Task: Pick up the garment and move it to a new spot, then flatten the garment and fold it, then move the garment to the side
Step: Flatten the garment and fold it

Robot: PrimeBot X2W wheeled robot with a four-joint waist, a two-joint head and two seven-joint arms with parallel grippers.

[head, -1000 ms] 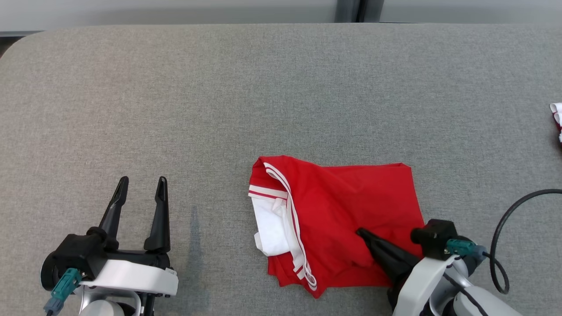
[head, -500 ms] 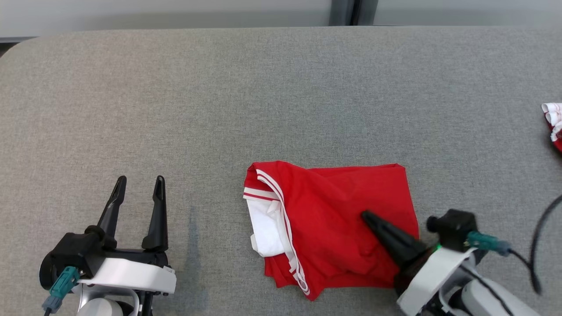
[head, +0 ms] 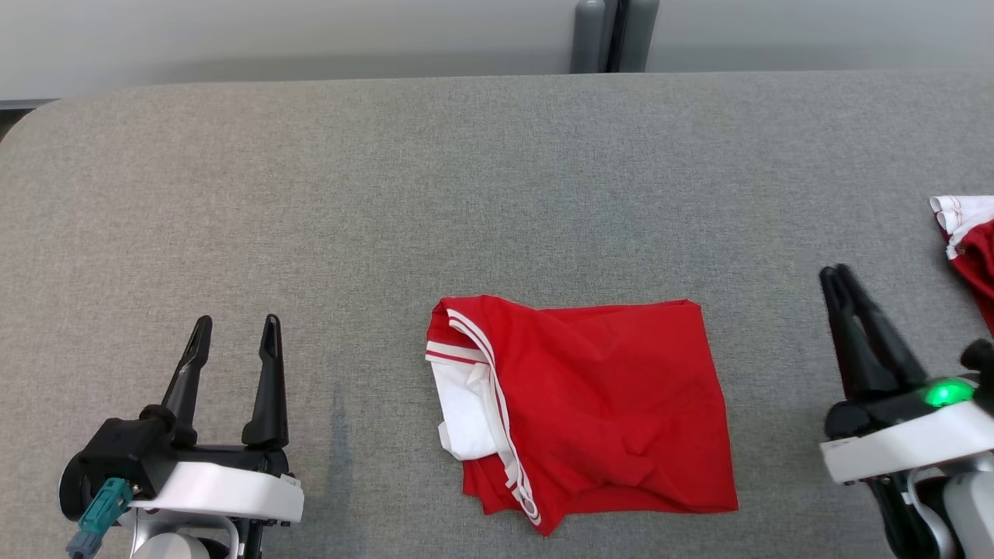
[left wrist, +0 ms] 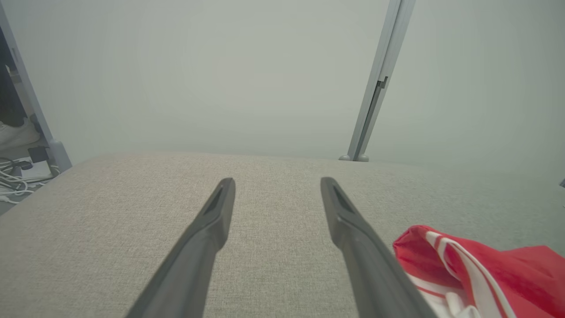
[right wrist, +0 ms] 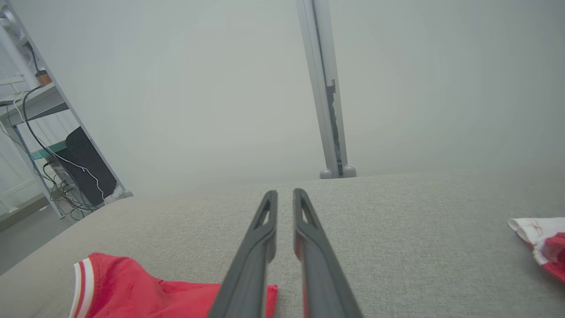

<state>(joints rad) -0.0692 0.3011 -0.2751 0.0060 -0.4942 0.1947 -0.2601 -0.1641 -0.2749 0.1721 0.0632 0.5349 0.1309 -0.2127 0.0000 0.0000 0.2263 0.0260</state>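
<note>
The garment (head: 590, 404) is a red shirt with white striped trim, folded into a rough rectangle on the grey table (head: 466, 171), near the front at the middle. Its white inside shows at the left edge. My left gripper (head: 237, 322) rests open at the lower left, well clear of the cloth, with nothing between its fingers; its wrist view shows the gripper (left wrist: 277, 181) wide apart and the garment (left wrist: 485, 269) to its right. My right gripper (head: 835, 272) stands right of the garment, off the cloth. In its wrist view the gripper (right wrist: 284, 192) holds nothing and is parted by a narrow gap, garment (right wrist: 132, 287) at lower left.
Another red-and-white cloth (head: 967, 233) lies at the table's right edge, close to my right gripper, and also appears as cloth (right wrist: 540, 240). A grey post (head: 613, 35) stands behind the table's far edge. The table's left corner is rounded.
My right gripper let go of the garment's lower right part, swung out to the right, and its fingers parted slightly. The garment stayed in place. The head camera shifted a little.
</note>
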